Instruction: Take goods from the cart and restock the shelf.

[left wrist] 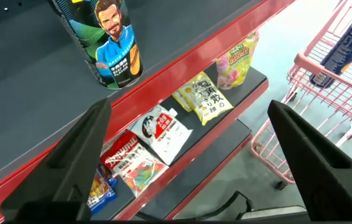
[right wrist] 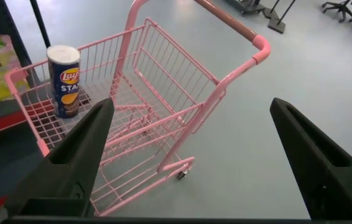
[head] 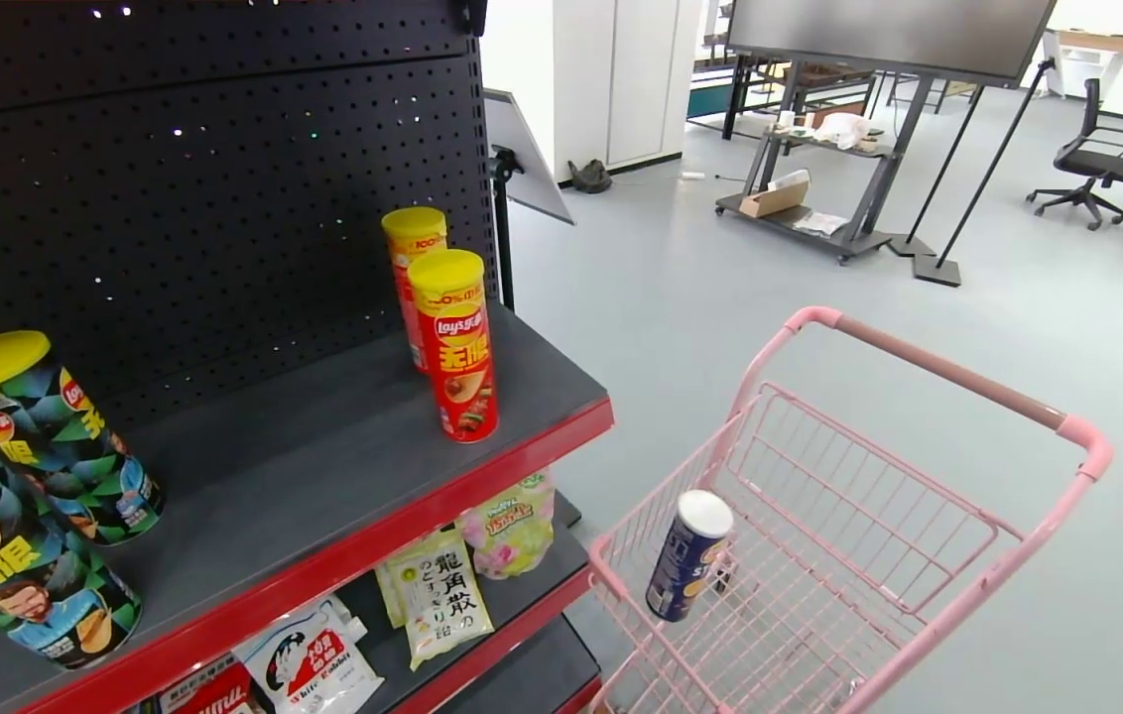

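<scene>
A blue chip can (head: 688, 555) with a white lid leans in the front corner of the pink cart (head: 948, 372). On the dark top shelf (head: 304, 446), two red chip cans (head: 452, 342) stand at the right end and two green-and-black cans (head: 56, 441) at the left. My left gripper (left wrist: 189, 107) hangs open in front of the shelf's red edge (left wrist: 182, 59), below a green-and-black can (left wrist: 111, 37). My right gripper (right wrist: 191, 102) is open short of the cart (right wrist: 232, 25), to the side of the blue can (right wrist: 64, 81).
Snack bags (head: 433, 595) lie on the lower shelf (left wrist: 226, 134). The cart (left wrist: 316, 65) stands just right of the shelving. Open grey floor lies beyond, with a display stand (head: 819, 208) and an office chair (head: 1092, 164) far back.
</scene>
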You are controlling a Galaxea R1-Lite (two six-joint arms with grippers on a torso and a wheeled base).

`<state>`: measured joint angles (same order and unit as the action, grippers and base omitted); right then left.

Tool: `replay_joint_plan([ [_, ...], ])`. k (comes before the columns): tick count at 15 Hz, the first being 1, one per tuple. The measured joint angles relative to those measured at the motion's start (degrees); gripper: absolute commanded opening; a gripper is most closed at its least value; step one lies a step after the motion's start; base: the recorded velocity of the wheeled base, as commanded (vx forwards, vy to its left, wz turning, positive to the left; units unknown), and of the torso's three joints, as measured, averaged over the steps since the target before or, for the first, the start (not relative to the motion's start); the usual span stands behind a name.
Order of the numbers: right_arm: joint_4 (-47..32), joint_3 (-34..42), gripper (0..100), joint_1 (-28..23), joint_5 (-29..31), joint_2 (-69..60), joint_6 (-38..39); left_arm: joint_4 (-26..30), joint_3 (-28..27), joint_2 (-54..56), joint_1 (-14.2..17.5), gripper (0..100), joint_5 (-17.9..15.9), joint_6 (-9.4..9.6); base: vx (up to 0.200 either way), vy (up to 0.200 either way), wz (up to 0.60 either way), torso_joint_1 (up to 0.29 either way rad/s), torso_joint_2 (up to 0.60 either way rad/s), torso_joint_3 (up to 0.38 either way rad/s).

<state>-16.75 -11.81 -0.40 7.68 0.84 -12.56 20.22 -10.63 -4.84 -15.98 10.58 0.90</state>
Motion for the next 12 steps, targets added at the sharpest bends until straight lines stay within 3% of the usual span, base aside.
replay_joint_plan([
  [10,-0.51,1.16,100,0.54,0.8,-0.62,-0.09,-0.02,0.0,0.0,0.0,100,-0.24,0.05,0.0,0.0,0.0,0.0,0.0,0.0],
  [12,-0.51,1.45,100,0.54,1.78,-0.68,0.05,0.0,0.0,0.0,-0.02,100,-0.27,0.07,0.0,0.0,0.0,-0.132,0.31,0.161],
])
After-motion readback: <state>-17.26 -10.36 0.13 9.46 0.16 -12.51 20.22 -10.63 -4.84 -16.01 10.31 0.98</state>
